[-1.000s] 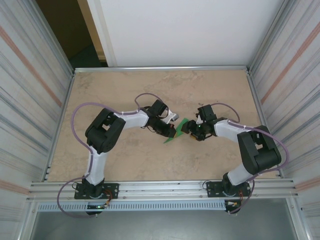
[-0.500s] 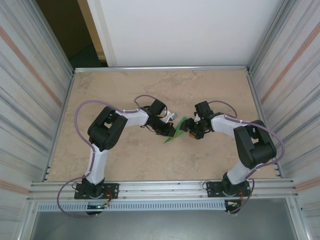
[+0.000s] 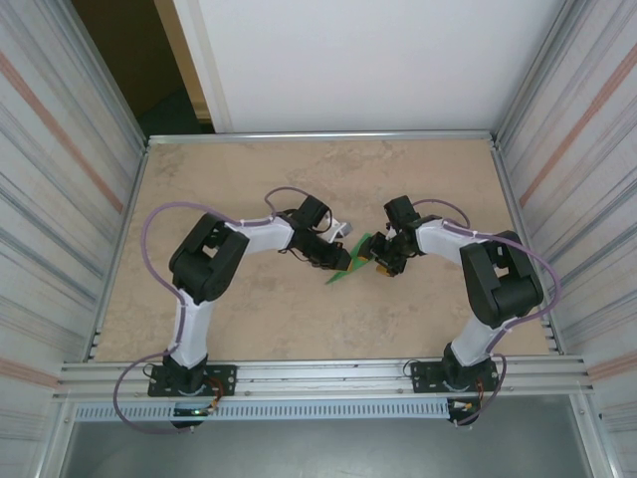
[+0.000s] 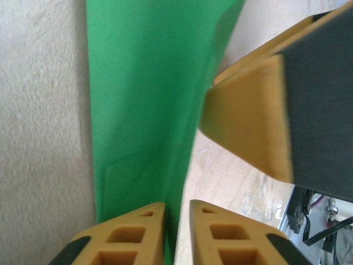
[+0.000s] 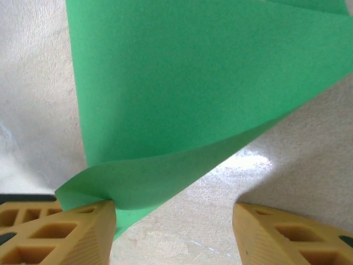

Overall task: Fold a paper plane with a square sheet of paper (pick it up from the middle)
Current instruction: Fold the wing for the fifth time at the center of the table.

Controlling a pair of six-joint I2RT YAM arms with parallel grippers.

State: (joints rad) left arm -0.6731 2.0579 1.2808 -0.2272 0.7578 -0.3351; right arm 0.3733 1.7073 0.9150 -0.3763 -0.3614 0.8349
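The thin bright green sheet of paper (image 5: 176, 83) is near the middle of the tan stone-look counter (image 3: 249, 179). It has a pointed shape, and part of it curls up off the counter instead of lying flat.

The left end effector (image 4: 177, 208) is at the paper's left side. Its two yellow fingers (image 4: 132, 237) are very close together, with just a thin gap between them. The paper's edge goes down into that gap, next to one finger. I cannot tell if it is pinching the paper or not.

The right end effector (image 5: 174, 207) is at the paper's right side. It is spread wide and grips nothing. A curled corner of the paper touches one of its fingers. The other finger is well away from the paper.
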